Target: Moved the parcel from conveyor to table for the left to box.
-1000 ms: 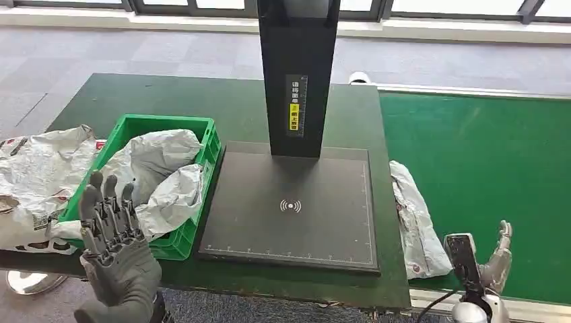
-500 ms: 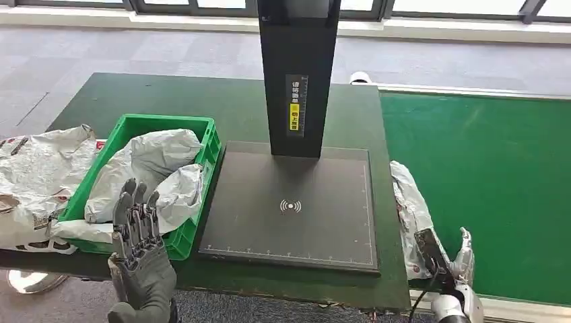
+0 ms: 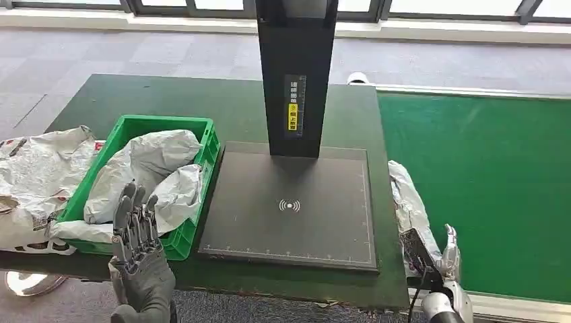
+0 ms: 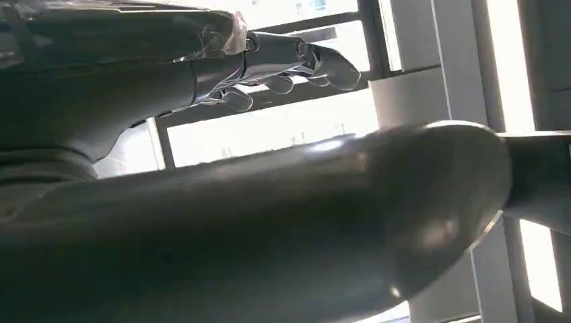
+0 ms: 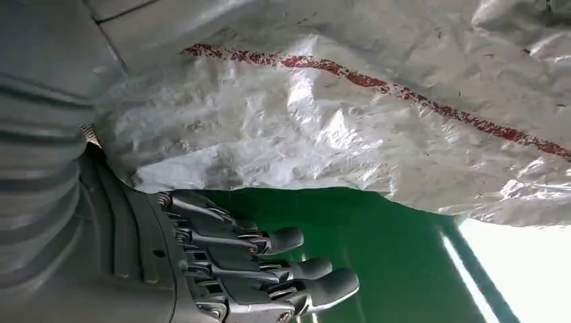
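A crumpled white parcel bag (image 3: 407,205) with a red stripe lies on the green conveyor belt (image 3: 485,182), along its edge by the table. My right hand (image 3: 441,259) is at the near end of this parcel, fingers apart, holding nothing; the right wrist view has the parcel (image 5: 377,128) just beyond the dark fingers (image 5: 269,269). My left hand (image 3: 138,259) is raised upright at the table's front edge, in front of the green box (image 3: 205,145), fingers straight and empty. The box holds white parcels (image 3: 155,171).
A dark scanner pad (image 3: 289,205) with a tall black post (image 3: 296,74) fills the middle of the green table (image 3: 168,94). More white parcels (image 3: 34,178) are piled at the table's left end, beside the box.
My left hand has dropped lower and moved right, toward the box's front corner. My right hand has moved left and lower, up to the near end of the parcel on the conveyor.
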Action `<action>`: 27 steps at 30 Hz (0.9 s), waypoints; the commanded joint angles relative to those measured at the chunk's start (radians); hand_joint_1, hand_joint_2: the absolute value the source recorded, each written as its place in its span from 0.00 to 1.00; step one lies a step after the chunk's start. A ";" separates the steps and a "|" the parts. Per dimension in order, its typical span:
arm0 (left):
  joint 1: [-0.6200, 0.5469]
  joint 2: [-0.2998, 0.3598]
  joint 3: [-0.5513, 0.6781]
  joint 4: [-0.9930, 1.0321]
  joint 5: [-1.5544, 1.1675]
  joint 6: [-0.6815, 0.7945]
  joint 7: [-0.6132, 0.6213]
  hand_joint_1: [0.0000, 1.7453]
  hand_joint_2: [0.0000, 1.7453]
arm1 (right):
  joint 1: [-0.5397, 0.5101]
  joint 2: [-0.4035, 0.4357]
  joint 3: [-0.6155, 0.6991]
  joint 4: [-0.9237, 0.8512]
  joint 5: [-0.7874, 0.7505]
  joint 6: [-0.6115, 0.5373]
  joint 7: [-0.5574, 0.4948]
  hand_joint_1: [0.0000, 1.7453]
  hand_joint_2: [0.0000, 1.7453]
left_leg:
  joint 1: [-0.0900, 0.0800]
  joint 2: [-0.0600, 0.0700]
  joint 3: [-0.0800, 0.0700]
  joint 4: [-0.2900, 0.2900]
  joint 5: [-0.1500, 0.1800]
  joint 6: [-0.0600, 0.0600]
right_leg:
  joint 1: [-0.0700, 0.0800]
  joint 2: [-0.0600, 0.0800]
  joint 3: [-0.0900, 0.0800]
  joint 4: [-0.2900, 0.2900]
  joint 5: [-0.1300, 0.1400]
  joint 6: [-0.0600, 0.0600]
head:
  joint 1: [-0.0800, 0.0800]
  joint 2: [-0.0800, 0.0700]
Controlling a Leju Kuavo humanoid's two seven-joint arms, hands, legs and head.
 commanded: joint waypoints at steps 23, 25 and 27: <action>0.024 0.042 -0.023 0.015 -0.010 0.087 0.001 0.00 0.00 | -0.009 0.034 0.057 0.032 -0.073 0.184 -0.097 1.00 1.00 | 0.003 0.011 0.009 -0.001 -0.003 -0.001 | 0.003 0.011 0.010 -0.003 0.002 -0.003 | 0.000 0.000; 0.029 0.042 -0.018 0.015 -0.007 0.087 0.001 0.00 0.00 | 0.014 0.042 0.018 -0.021 -0.133 0.147 -0.170 1.00 1.00 | 0.003 0.010 0.010 -0.002 -0.003 -0.001 | 0.003 0.011 0.010 -0.003 0.002 -0.003 | 0.000 0.000; 0.041 0.036 -0.010 0.006 -0.012 0.087 0.001 0.00 0.00 | 0.046 0.060 -0.030 -0.115 -0.227 0.117 -0.280 1.00 1.00 | 0.003 0.009 0.010 -0.002 -0.003 -0.001 | 0.004 0.009 0.011 -0.004 0.002 -0.003 | 0.000 0.000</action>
